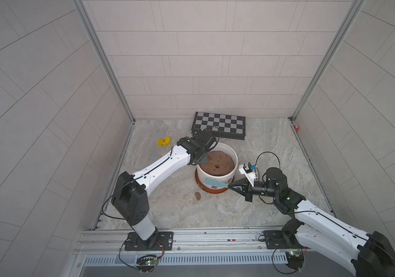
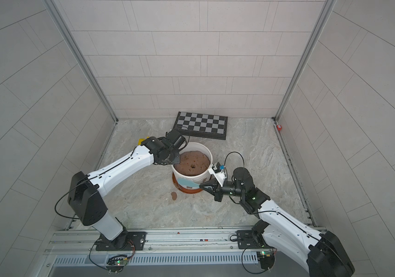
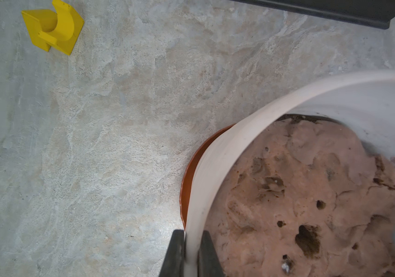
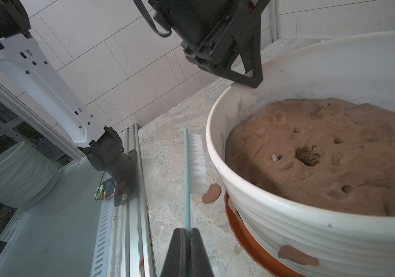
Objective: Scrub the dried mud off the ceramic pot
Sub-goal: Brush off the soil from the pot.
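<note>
Editor: Scene at the ceramic pot (image 1: 229, 149)?
Photographer: Left gripper (image 3: 191, 236) pinches its rim; right gripper (image 4: 186, 230) pinches a brush (image 1: 212, 181), bristles (image 4: 197, 163) beside the pot's wall; dried mud (image 4: 297, 255) clings low on that wall; one chip (image 4: 212, 193) on the counter (image 1: 263, 156) beside it.

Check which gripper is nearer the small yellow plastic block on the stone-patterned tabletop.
Left. The left gripper grips the rim of the white ribbed ceramic pot on the side facing the yellow block; the right gripper, holding a light-blue bristle brush, is at the pot's opposite side.
</note>
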